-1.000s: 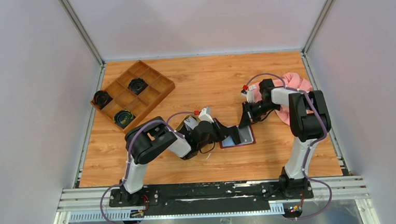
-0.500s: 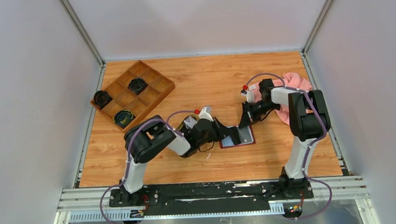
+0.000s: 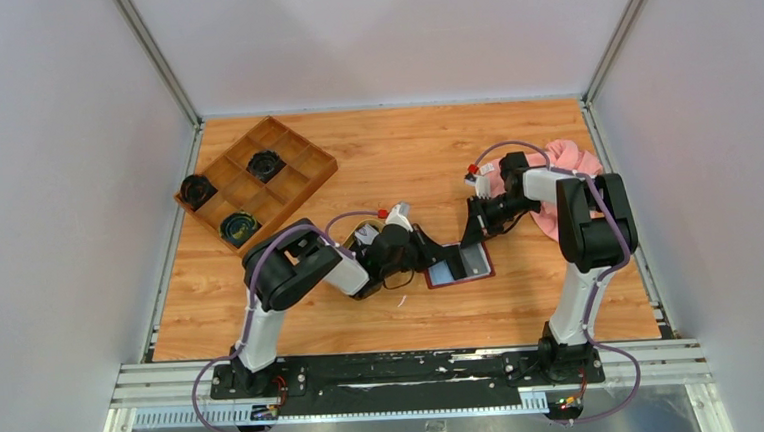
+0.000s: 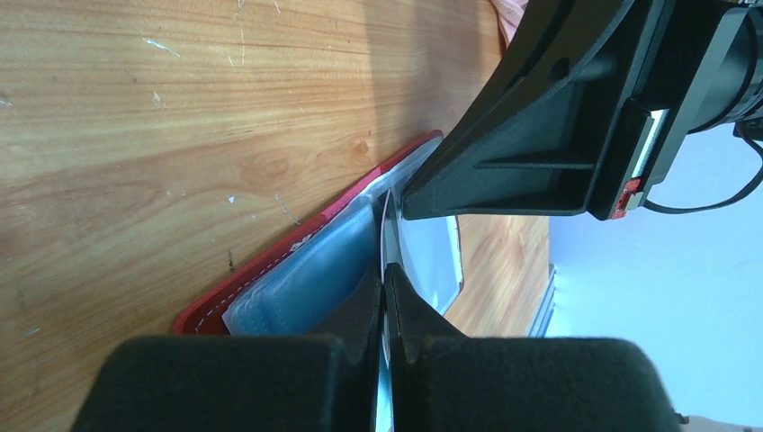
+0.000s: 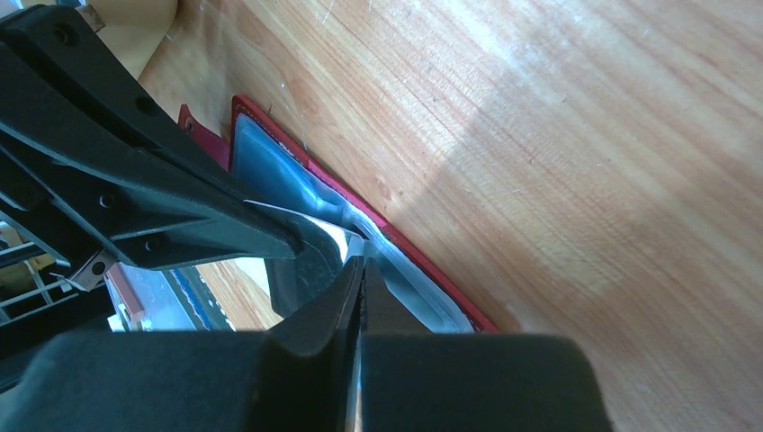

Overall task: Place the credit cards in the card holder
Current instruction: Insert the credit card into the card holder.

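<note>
Brown wood makes up the compartmented box, which sits well to the left of the card holder, toward the far side of the table. Three dark round items lie in its cells. The left gripper reaches in from the holder's left side. Its fingers are clamped together on a thin black card, held edge-on, with the free end pointing at the grey-blue inner sleeve. The holder lies open and flat on the table, red cover down, between the two arms. Over the holder's right part, the right gripper also has its fingers pressed together. It appears to be pinching the lip of a clear pocket and lifting it slightly. Well to the right of the holder lies a pink cloth, partly behind the right arm.

Judging by these views, the task is partway through an insertion. One card is gripped and lined up at the pocket, but its leading edge seems to be only at the opening, not seated. Whether other cards are already inside the holder cannot be told, and none show beside it. At the least, this card remains to be slid fully in and let go.
</note>
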